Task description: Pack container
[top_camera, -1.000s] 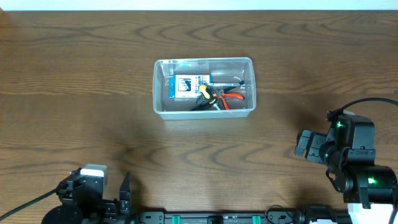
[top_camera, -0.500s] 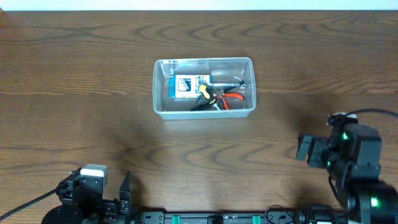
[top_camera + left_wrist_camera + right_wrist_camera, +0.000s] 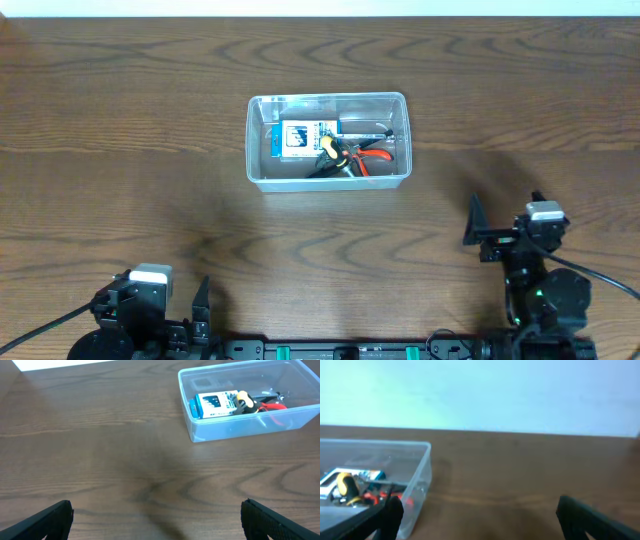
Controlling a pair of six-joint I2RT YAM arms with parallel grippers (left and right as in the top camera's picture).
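The container (image 3: 325, 98), a clear rectangular tub, stands mid-table. Inside lie a blue-and-white package (image 3: 298, 139), a yellow-and-black handled tool (image 3: 330, 148) and red-handled pliers (image 3: 372, 155). The left wrist view shows the container (image 3: 235, 430) far ahead at the upper right, with my left gripper (image 3: 156, 510) open over bare wood. In the right wrist view the container (image 3: 417, 477) is at the left, just ahead of the left fingertip of my right gripper (image 3: 479, 505), which is open and empty. From overhead the left arm (image 3: 150, 315) is at the near left edge and the right arm (image 3: 535, 260) at the near right.
Dark wooden table (image 3: 120, 150) all around the tub. A pale wall or surface (image 3: 480, 390) lies beyond the table's far edge. A rail with green fittings (image 3: 350, 350) runs along the near edge between the arms.
The right arm has moved slightly away from the near edge and swung so its fingers point toward the tub. Left arm and container have not moved.
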